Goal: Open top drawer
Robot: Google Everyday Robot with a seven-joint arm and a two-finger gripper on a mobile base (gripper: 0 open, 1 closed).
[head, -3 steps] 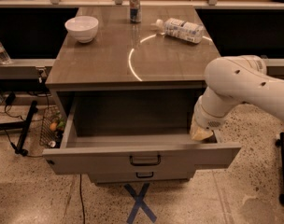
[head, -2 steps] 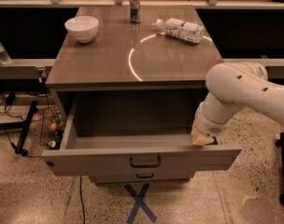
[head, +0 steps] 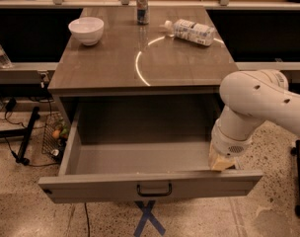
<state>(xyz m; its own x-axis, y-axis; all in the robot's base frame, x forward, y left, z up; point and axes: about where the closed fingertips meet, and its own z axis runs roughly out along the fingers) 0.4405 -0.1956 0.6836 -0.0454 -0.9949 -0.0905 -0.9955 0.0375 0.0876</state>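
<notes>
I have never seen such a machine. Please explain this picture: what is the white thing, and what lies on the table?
The white thing is a robot arm. One camera looks down from the front. The wide grey-brown top drawer with a dark loop handle stands open and looks empty. The arm's gripper, its grasping end, hangs inside the drawer's front corner on the picture's right; nothing seems held. On the grey-brown laminate table stand a white bowl and a slim metal can; a clear plastic bottle lies on its side.
</notes>
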